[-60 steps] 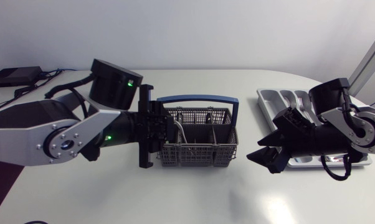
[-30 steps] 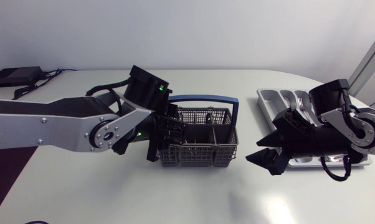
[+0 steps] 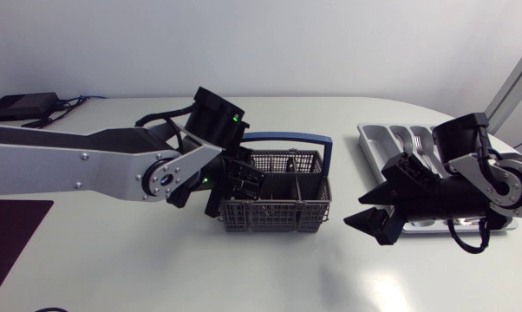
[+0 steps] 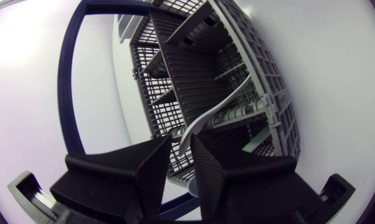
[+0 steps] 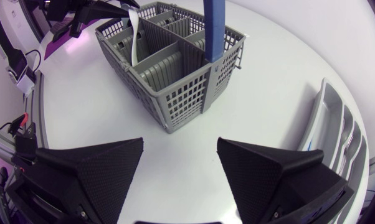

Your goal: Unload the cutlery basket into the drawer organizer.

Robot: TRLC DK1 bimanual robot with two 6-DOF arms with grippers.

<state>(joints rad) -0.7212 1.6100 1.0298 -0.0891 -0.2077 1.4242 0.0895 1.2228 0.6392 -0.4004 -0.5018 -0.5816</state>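
Observation:
The grey cutlery basket [image 3: 283, 204] with a blue handle [image 3: 278, 137] stands mid-table. My left gripper [image 3: 238, 182] reaches down into its left end. In the left wrist view the left gripper [image 4: 181, 140] is still partly open around the tip of a curved silver utensil handle [image 4: 220, 104] standing in an end compartment. That utensil [image 5: 136, 38] also shows in the right wrist view, in the basket's [image 5: 175, 68] far end. My right gripper [image 3: 366, 212] hovers open and empty between the basket and the white drawer organizer [image 3: 369, 143]. Its fingers [image 5: 94, 168] stand wide apart.
Some forks [image 3: 421, 143] lie in the organizer's slots, and my right arm covers its near part. The organizer's rim [image 5: 324, 118] lies beside my right gripper. A black box [image 3: 22, 106] with cables sits at the table's back left corner.
My left arm has swung forward and tipped its gripper down into the basket's left end. Its fingers have narrowed around the utensil handle. The right arm has hardly moved.

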